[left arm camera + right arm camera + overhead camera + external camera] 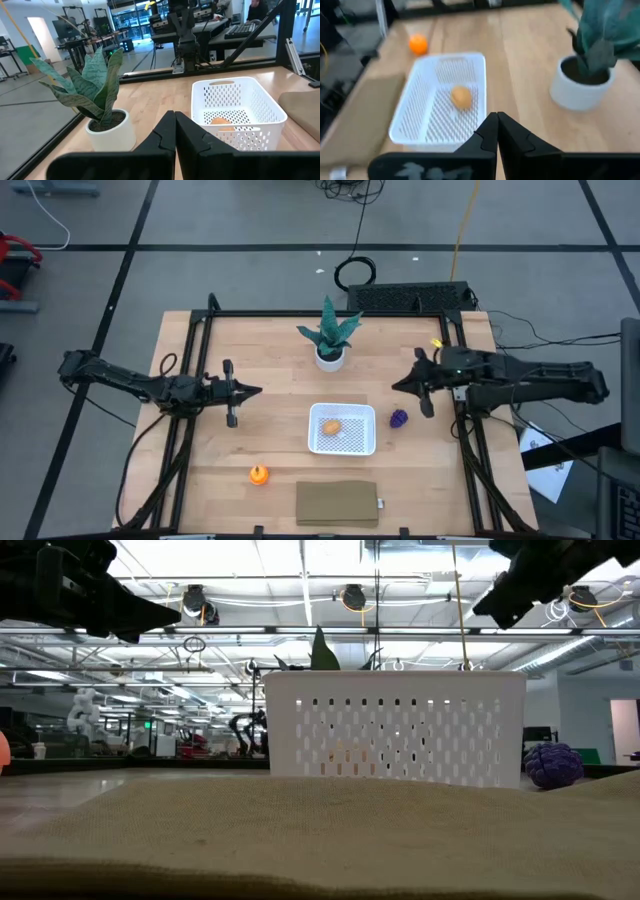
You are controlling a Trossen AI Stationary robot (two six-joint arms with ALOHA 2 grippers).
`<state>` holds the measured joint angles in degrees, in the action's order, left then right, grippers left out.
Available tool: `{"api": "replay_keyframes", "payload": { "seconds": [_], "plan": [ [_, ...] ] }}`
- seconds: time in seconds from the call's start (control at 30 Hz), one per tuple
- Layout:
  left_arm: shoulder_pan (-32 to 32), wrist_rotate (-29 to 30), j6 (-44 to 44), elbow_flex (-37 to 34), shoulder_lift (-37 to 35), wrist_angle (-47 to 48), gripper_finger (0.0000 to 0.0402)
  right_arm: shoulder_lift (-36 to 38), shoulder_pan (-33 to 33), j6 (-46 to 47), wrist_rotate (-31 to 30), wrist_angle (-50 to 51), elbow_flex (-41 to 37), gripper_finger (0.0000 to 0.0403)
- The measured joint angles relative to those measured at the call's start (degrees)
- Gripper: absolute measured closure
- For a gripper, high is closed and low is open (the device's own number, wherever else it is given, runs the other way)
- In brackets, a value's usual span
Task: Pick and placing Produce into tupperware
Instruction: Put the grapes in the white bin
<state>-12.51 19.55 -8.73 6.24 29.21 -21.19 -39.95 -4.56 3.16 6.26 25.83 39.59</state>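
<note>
The white tupperware (342, 429) sits mid-table with a tan oval fruit (331, 425) lying on its mesh floor. A dark purple fruit (399, 418) rests on the table just right of it. An orange round fruit (259, 474) rests on the table toward the near left. My left gripper (257, 391) hangs shut and level, left of the tupperware. My right gripper (396, 387) is shut, raised above the table, right of the tupperware and beyond the purple fruit. Neither holds anything.
A green potted plant (330, 338) in a white pot stands behind the tupperware. A flat olive-brown pad (337, 503) lies at the near edge. A black frame (196, 330) runs along the table's sides. Bare wood lies between the grippers and the tupperware.
</note>
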Motion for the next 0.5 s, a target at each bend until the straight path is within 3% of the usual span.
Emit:
{"api": "replay_keyframes", "payload": {
  "seconds": [0.17,0.5],
  "plan": [
    [0.00,0.01,0.22,0.00,0.00,-0.02,0.0401,-4.92,0.00,-8.13,3.96,4.04,2.72,0.0403],
    [0.00,0.01,0.28,0.00,0.02,-0.02,0.0401,-16.81,0.02,-7.80,6.05,19.09,11.71,0.0403]
  ]
}}
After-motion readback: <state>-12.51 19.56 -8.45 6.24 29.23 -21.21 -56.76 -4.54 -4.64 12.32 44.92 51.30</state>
